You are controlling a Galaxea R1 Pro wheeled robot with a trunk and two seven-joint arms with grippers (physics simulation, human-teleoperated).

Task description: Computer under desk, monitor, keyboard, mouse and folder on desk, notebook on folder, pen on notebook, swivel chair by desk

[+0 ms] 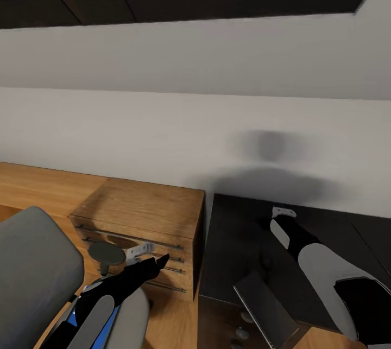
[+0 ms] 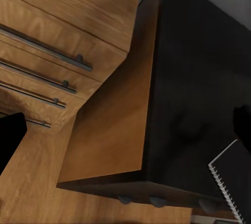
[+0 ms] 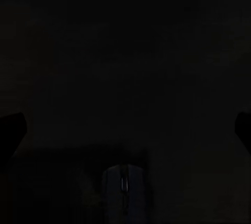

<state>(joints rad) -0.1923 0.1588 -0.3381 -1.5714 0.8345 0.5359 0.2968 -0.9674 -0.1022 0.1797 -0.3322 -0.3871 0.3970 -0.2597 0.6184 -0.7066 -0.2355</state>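
The notebook (image 1: 266, 305) is seen overhanging the tabletop's (image 1: 239, 240) near edge (spiral-bound, judged light, thin, slightly flexible); an edge pinch is advised. The right tool (image 3: 125, 130) stands wide open, empty, above the mouse (image 3: 123, 185). Left tool (image 1: 145, 253): wide open, empty.

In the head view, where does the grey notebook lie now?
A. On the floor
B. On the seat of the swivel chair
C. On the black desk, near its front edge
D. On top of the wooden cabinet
C. The notebook rests flat on the black top of the desk, close to the front edge, just above the drawer knobs; the left wrist view also shows its spiral-bound corner on the dark top.
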